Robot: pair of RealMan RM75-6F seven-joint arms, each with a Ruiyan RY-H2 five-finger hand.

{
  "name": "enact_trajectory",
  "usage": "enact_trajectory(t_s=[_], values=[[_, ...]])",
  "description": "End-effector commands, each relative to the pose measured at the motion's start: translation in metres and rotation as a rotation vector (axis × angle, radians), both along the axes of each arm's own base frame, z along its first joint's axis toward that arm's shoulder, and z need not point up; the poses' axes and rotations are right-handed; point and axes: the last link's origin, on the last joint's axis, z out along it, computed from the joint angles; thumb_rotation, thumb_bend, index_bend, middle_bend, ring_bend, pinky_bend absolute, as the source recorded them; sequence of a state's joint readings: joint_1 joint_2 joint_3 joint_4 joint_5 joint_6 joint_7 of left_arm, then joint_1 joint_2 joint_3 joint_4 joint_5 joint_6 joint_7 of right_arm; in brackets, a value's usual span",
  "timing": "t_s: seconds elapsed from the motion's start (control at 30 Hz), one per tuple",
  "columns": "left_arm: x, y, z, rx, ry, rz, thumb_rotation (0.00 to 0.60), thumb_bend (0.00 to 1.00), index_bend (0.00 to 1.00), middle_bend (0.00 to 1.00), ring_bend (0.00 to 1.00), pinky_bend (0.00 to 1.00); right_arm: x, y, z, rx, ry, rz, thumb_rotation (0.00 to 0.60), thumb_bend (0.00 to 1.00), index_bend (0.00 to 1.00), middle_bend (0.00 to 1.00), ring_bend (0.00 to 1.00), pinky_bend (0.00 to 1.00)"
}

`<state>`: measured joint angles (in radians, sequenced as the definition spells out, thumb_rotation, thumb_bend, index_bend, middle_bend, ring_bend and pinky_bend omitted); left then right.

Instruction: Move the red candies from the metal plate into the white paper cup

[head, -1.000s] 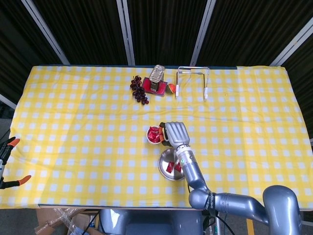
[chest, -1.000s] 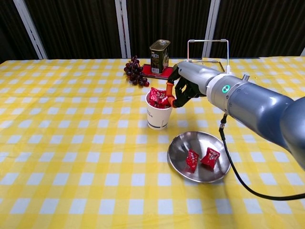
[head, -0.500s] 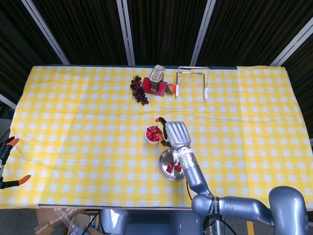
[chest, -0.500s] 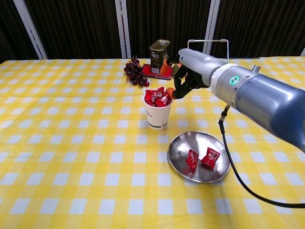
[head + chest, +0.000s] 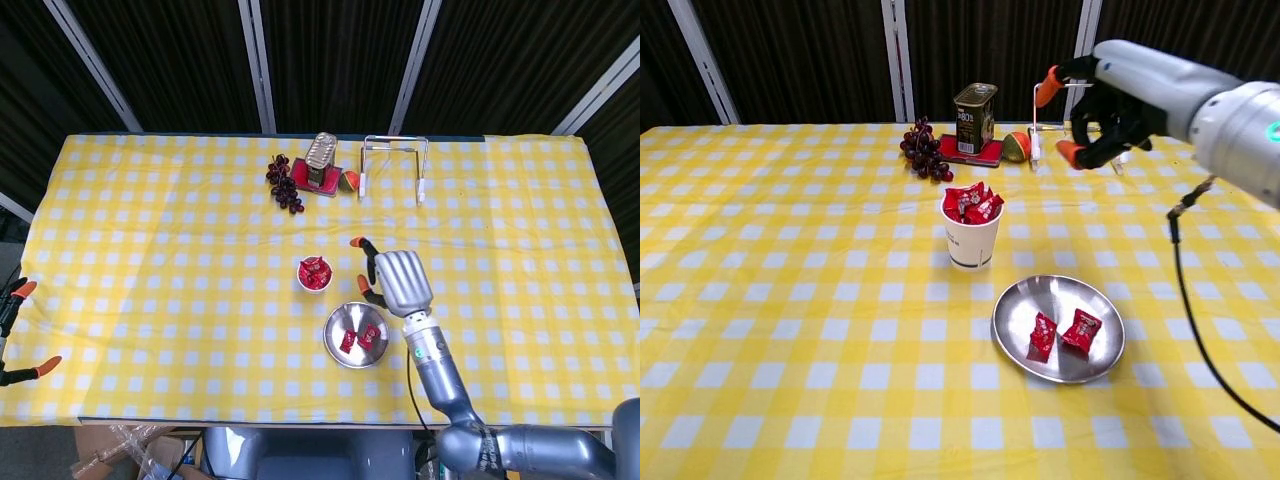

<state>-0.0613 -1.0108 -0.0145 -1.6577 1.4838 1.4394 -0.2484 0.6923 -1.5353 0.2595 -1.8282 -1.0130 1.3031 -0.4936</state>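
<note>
A white paper cup (image 5: 972, 235) (image 5: 313, 276) stands mid-table with several red candies (image 5: 971, 203) heaped in it. In front and to its right sits the metal plate (image 5: 1016, 300) (image 5: 335, 340), holding two red candies (image 5: 1043, 333) (image 5: 1082, 329) (image 5: 358, 339). My right hand (image 5: 1100, 100) (image 5: 396, 280) hovers well above the table, up and to the right of the cup, fingers spread and nothing in them. My left hand shows open in the head view.
At the back stand a tin can (image 5: 974, 118) on a red base, dark grapes (image 5: 924, 149), an orange fruit piece (image 5: 1016, 147) and a wire rack (image 5: 1076, 110). My orange-tipped left hand is at the table's left edge.
My right hand has let go of a candy at the cup, then lifted and swung away to the right with its fingers apart. The cup's heap looks a little fuller.
</note>
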Motion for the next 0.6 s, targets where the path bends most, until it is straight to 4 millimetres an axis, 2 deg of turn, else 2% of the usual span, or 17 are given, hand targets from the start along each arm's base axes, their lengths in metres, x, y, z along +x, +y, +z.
enact_trajectory(t_s=[0.03,0.13,0.17,0.2,0.27,0.33,0.37,0.6], values=[[0.0,-0.001,0.0,0.005,0.01,-0.008,0.6,0.06,0.0,0.0,0.0,0.0,-0.044,0.029,0.039,-0.075,0.06,0.0,0.6,0.5,0.26,0.57,0.65,0.68],[0.001,-0.002,0.0,0.012,0.033,-0.02,0.6,0.06,0.0,0.0,0.0,0.0,-0.081,0.053,0.061,-0.086,0.119,-0.027,0.6,0.49,0.18,0.45,0.44,0.52],[0.001,-0.002,0.0,0.014,0.036,-0.021,0.6,0.06,0.0,0.0,0.0,0.0,-0.087,0.057,0.063,-0.086,0.129,-0.036,0.6,0.48,0.13,0.38,0.33,0.44],[0.001,-0.002,0.0,0.017,0.044,-0.026,0.6,0.05,0.0,0.0,0.0,0.0,-0.096,0.064,0.069,-0.085,0.146,-0.049,0.6,0.48,0.1,0.33,0.27,0.39],[0.001,-0.003,0.0,0.027,0.072,-0.038,0.6,0.05,0.0,0.0,0.0,0.0,-0.123,0.084,0.082,-0.079,0.195,-0.1,0.6,0.43,0.01,0.12,0.06,0.19],[0.001,-0.004,-0.001,0.031,0.101,-0.048,0.6,0.04,0.0,0.0,0.0,0.0,-0.139,0.097,0.091,-0.072,0.226,-0.131,0.6,0.41,0.0,0.02,0.0,0.06],[0.001,-0.004,-0.001,0.033,0.123,-0.054,0.6,0.04,0.0,0.0,0.0,0.0,-0.149,0.105,0.096,-0.07,0.247,-0.154,0.6,0.4,0.0,0.0,0.0,0.01],[0.001,-0.007,-0.003,0.065,0.202,-0.072,0.6,0.03,0.0,0.0,0.0,0.0,-0.193,0.142,0.123,-0.137,0.283,-0.213,0.6,0.39,0.0,0.0,0.0,0.0]])
